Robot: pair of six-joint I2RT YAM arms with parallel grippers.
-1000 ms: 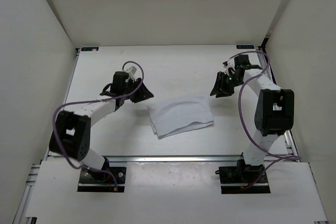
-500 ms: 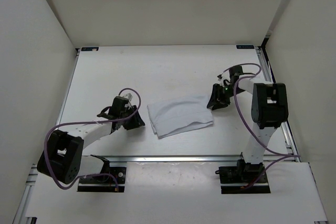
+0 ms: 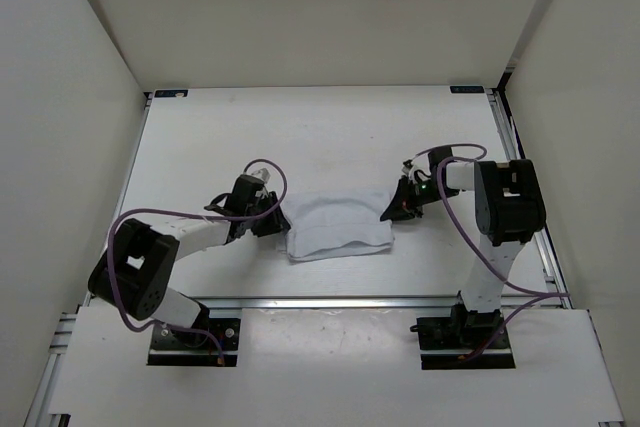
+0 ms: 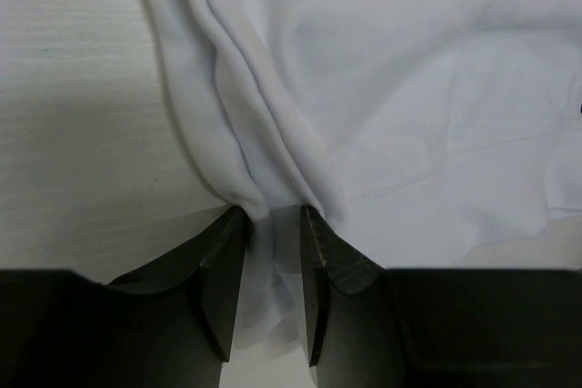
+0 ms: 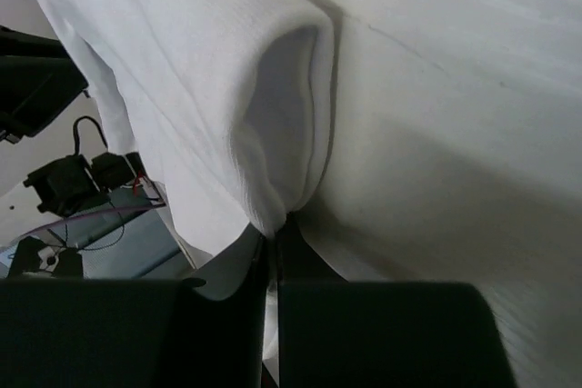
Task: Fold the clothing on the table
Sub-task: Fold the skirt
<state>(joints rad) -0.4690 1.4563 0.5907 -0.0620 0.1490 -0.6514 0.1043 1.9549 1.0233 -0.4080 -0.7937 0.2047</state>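
Top external view, left gripper (image 3: pixel 283 226) part open around clothing's edge, right gripper (image 3: pixel 388 215) pinching clothing (image 3: pixel 338 230) on table (image 3: pixel 200 137)

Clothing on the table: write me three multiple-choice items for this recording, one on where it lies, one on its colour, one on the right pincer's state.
1. Where does the clothing lie on the table?
A. In the far left corner.
B. Near the middle, between the two pincers.
C. Hanging over the near edge.

2. What colour is the clothing?
A. Red.
B. Blue-striped.
C. White.

3. How is the right pincer?
A. Shut on the clothing's edge.
B. Wide open above it.
C. Out of view.

Key: B, the top view shows it between the left pincer and the right one. C, it is plain white in every view. A, the right wrist view shows the jaws pressed together on the cloth.
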